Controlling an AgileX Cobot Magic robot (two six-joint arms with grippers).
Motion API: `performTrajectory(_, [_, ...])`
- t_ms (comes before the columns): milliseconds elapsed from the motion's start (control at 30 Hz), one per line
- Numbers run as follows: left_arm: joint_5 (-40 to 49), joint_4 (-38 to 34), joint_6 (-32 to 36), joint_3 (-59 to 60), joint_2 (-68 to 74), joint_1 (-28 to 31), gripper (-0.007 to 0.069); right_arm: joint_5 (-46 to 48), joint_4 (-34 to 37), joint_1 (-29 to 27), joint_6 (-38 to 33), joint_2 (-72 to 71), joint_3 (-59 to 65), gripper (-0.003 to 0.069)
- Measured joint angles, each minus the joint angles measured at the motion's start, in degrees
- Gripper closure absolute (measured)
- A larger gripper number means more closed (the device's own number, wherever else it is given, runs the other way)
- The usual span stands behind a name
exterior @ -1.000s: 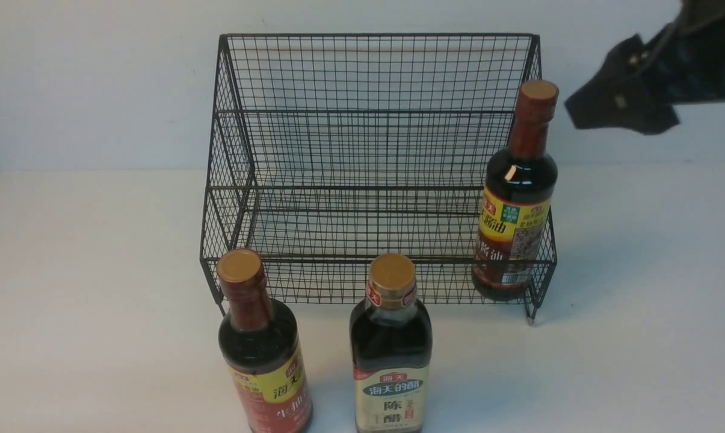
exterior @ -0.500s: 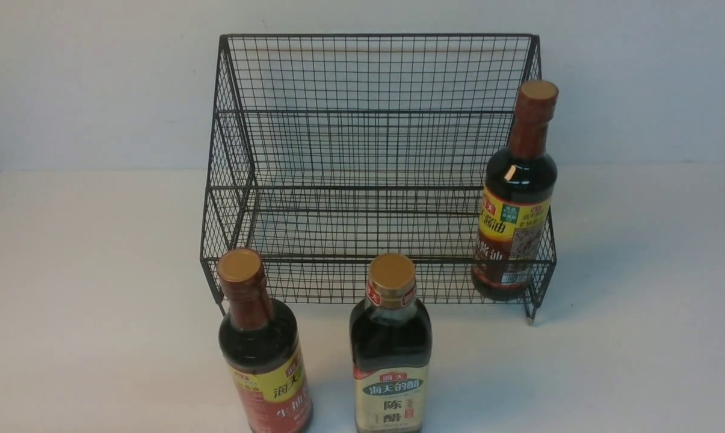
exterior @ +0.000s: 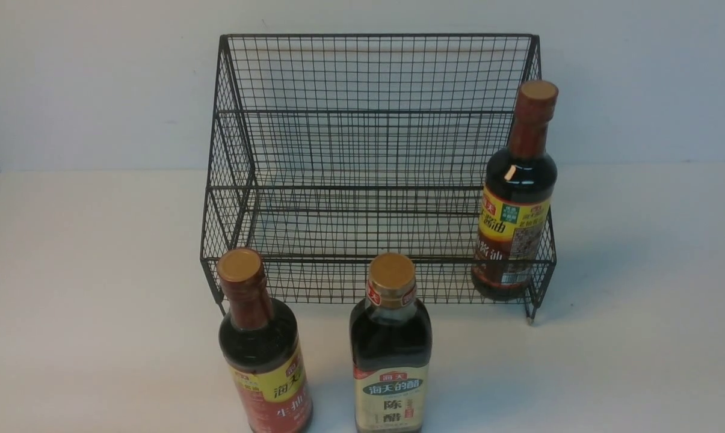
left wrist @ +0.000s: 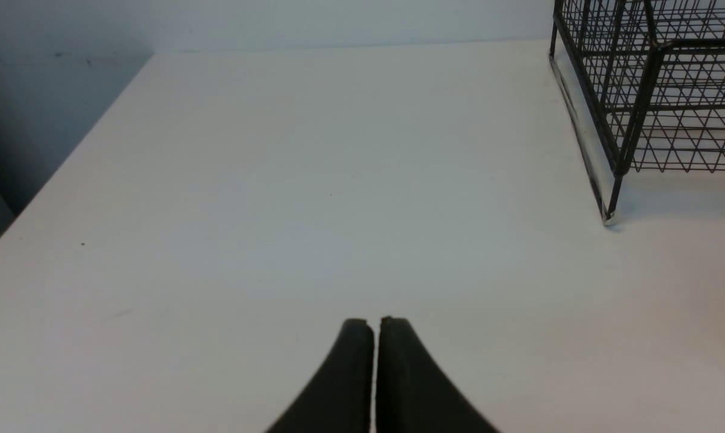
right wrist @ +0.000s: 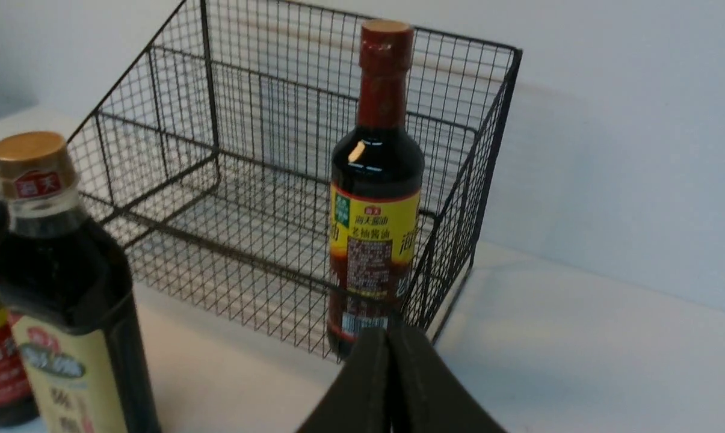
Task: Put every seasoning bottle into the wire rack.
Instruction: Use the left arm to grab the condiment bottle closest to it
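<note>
The dark soy sauce bottle [exterior: 514, 198] stands in the wire rack [exterior: 374, 111], at the lower tier's 3 o'clock end. The light soy sauce bottle [exterior: 260, 340] and vinegar bottle [exterior: 390, 352] stand on the counter [exterior: 97, 270] at its 6 o'clock. The left claw [left wrist: 374, 328] and right claw [right wrist: 388, 337] are closed and empty.

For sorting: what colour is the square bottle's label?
The label is cream with a green band; front view.

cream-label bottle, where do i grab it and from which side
Probably the narrow neck of the cream-label bottle, just below its gold cap, coming from the robot's side: it stands upright, with the wire rack behind and the red-label bottle to its left.
</note>
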Motion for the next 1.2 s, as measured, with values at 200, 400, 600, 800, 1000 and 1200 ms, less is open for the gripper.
performTrajectory(200, [0.0,0.0,0.0,0.0,0.0,0.0,0.0629,-16.4,0.34,0.0,-0.2,-1.89,8.59,0.0673])
performTrajectory(400, [0.0,0.0,0.0,0.0,0.0,0.0,0.0629,-18.22,0.51,0.0,-0.24,-1.89,10.8,0.0673])
performTrajectory(600, [0.0,0.0,0.0,0.0,0.0,0.0,0.0629,-15.72,0.51,0.0,-0.24,-1.89,10.92,0.0673])
performTrajectory(800, [0.0,0.0,0.0,0.0,0.0,0.0,0.0629,-12.99,0.51,0.0,-0.33,-1.89,10.92,0.0673])
performTrajectory(1000, [0.0,0.0,0.0,0.0,0.0,0.0,0.0629,-10.1,-4.7,-0.63,0.33,-3.49,11.51,0.0673])
performTrajectory(1200, [0.0,0.0,0.0,0.0,0.0,0.0,0.0629,-8.96,-14.08,-9.57,8.45,-8.74,18.09,0.0673])
